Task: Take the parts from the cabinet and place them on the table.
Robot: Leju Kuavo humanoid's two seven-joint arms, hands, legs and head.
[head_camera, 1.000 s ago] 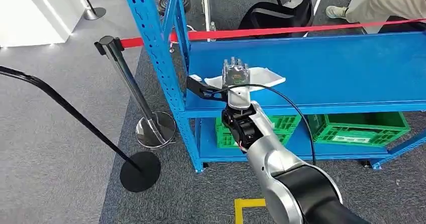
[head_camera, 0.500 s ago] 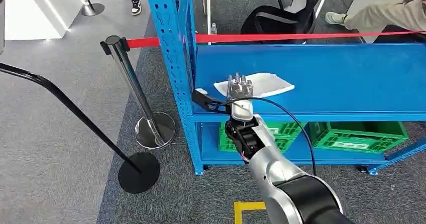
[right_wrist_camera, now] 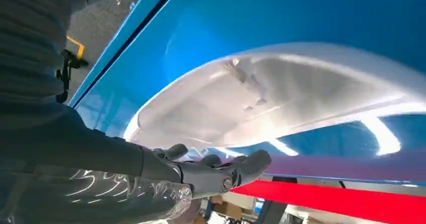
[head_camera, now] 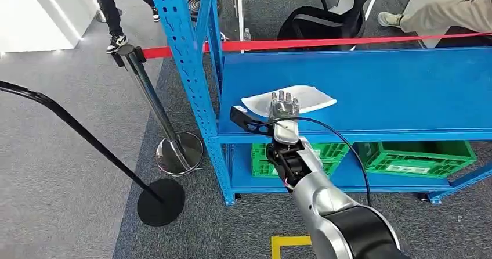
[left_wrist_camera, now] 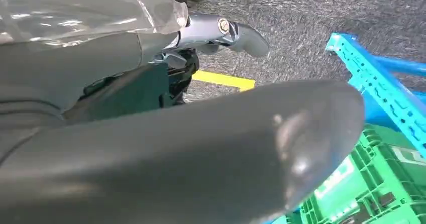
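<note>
Probably an exhibition hall: blue steel racking [head_camera: 191, 67], roped stanchion [head_camera: 142, 79], grey carpet [head_camera: 58, 143].

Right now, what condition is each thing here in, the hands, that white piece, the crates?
Right hand: fingers apart, reaching over the white part, holding nothing.
Left hand: hanging low beside the shelf; open or closed cannot be told.
White part: lying flat on the blue shelf, not lifted.
Green crates: sitting on the lower shelf.
Red barrier tape: stretched taut.

No legible text. White labels on green crates [head_camera: 415, 154] under the shelf [head_camera: 371, 85]: print too small to read.
</note>
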